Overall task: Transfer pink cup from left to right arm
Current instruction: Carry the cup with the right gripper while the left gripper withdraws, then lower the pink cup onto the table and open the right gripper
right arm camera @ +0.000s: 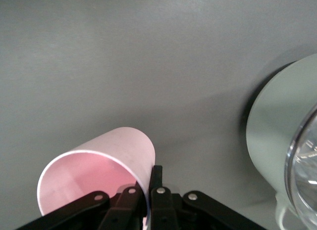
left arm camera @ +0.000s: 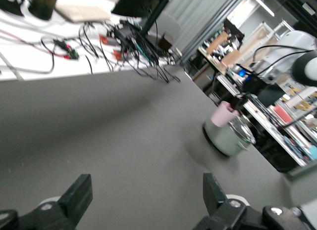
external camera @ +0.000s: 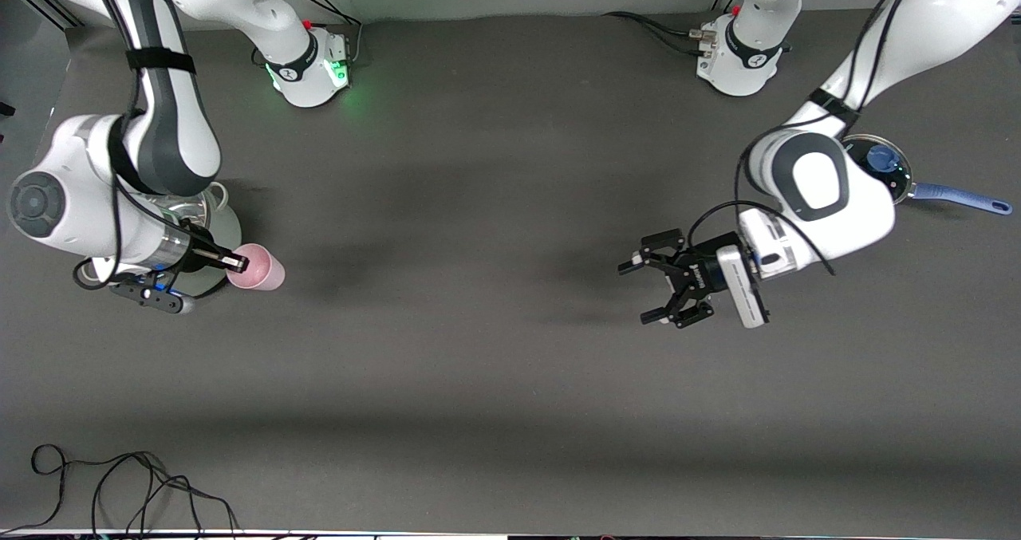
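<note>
A robotics lab: two Franka arms (external camera: 159, 125) on a grey table (external camera: 478, 364), cable-strewn benches (left arm camera: 74, 47).

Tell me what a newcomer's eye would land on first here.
The pink cup, pinched by its rim in the right pincer, tipped on its side beside a pale pot at the right arm's end of the table. Next, the left pincer, open and empty over bare table, with a blue-handled pan by that arm.
</note>
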Tool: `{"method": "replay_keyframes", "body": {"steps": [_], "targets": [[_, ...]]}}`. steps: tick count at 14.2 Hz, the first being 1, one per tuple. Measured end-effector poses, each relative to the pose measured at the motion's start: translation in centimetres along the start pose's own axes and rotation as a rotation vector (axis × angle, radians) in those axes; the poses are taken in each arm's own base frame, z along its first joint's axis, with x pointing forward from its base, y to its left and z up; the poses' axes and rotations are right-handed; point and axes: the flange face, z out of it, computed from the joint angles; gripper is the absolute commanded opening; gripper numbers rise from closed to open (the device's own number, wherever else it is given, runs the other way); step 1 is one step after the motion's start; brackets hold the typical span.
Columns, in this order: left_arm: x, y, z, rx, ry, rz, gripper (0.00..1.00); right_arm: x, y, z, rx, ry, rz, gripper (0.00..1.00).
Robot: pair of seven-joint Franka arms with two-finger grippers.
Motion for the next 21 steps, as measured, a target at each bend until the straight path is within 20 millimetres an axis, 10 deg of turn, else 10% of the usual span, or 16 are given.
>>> {"method": "replay_keyframes", "body": {"steps": [6, 14, 15, 17, 18, 21], "targets": [[2.7, 1.2, -8.0, 0.030, -0.419, -0.221, 1.00, -1.0, 2.6, 8.7, -0.037, 0.109, -0.035, 0.00], [9.4, 6.0, -18.5, 0.429, -0.744, -0.368, 1.00, -0.4, 3.7, 13.0, 0.000, 0.086, 0.012, 0.00], [9.9, 6.1, -19.6, 0.467, -0.755, -0.374, 1.00, -0.4, 3.8, 13.4, 0.028, 0.079, 0.002, 0.10], [10.3, 5.8, -22.3, 0.567, -0.776, -0.405, 1.00, -0.4, 3.9, 13.9, 0.053, 0.074, -0.017, 0.82], [10.2, 5.5, -23.7, 0.621, -0.779, -0.458, 1.00, -0.4, 3.9, 13.9, 0.056, 0.075, -0.020, 0.97], [9.7, 4.7, -26.3, 0.762, -0.794, -0.566, 1.00, -0.2, 3.4, 13.1, 0.067, 0.089, -0.026, 1.00]]}}
